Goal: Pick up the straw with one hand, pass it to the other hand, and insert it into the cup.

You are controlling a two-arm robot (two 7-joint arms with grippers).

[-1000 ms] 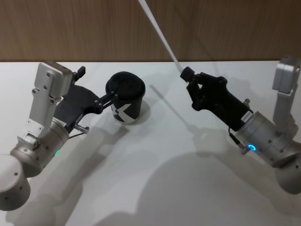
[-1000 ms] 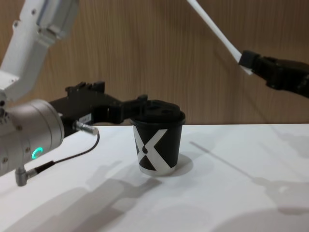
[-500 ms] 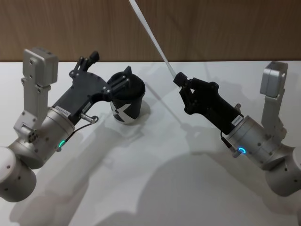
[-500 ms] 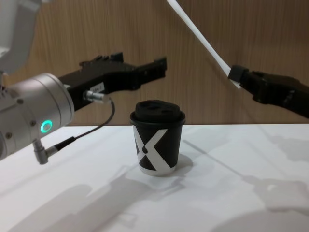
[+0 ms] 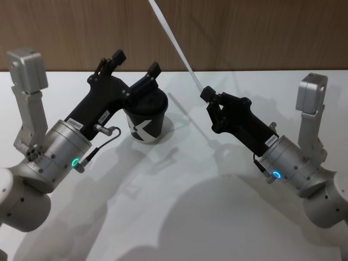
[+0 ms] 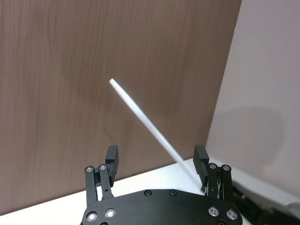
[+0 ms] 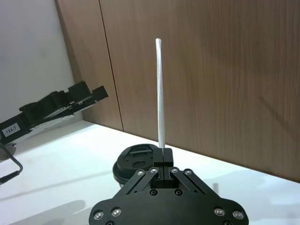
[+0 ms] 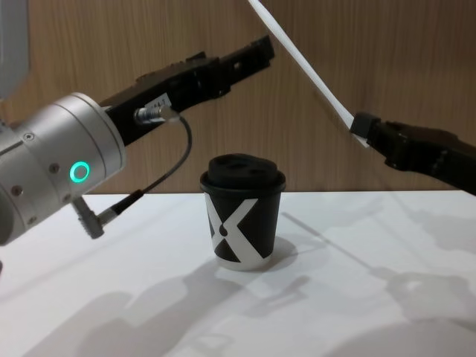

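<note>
Right hand [image 5: 208, 95] is clenching the lower end of the white straw [image 5: 176, 46], raised over the bench [image 5: 179, 212] on the robot's right side. The straw is slanting up from the fingertips toward the robot's left, and its top end is running out past the upper edge of the head view, against the wood-panelled wall [image 5: 261, 32]. In the right wrist view the straw is standing straight out of the closed fingers, which are pinching it near its end. Left hand [image 5: 135, 64] is hanging released, both fingers spread wide and grasping nothing. It is reaching up and forward from the robot's left and pointing toward the straw. The chest view is showing its fingertips near the straw's shaft but apart from it, with wall showing between them. In the left wrist view the straw is lying beyond the spread fingers. Whether its lower part is passing between the tips cannot be told from there. The black paper cup [image 5: 144, 117] is standing upright on the bench between the two arms, lid on, white X facing the robot. From the chest view the left hand is sitting clearly above the lid, not touching it. The straw is nowhere in contact with the cup, staying up and off to the cup's right. A thin dark cable [image 8: 184, 149] with a metal plug is looping under the left wrist.
</note>
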